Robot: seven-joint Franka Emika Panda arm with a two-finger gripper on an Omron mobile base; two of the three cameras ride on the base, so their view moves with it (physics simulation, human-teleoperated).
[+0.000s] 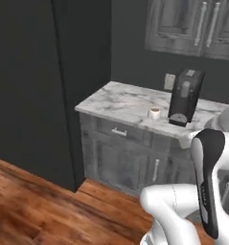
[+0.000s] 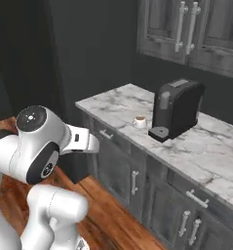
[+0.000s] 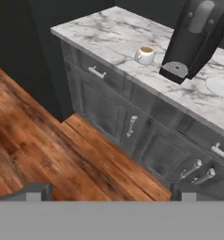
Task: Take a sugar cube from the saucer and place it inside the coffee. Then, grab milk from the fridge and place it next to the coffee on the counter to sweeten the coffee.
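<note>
Your tool hangs spread and empty above the wooden floor, well short of the white marble table, where the squat white coffee cup waits beside the black coffee machine, near the front edge.

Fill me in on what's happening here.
Nothing is being handled right now. The white arm is held back from the counter, and its pincer is open and empty, looking down over the wood floor and cabinets. The coffee sits on the counter beside the black coffee machine, with the saucer on the machine's other side. The fridge is shut.
</note>
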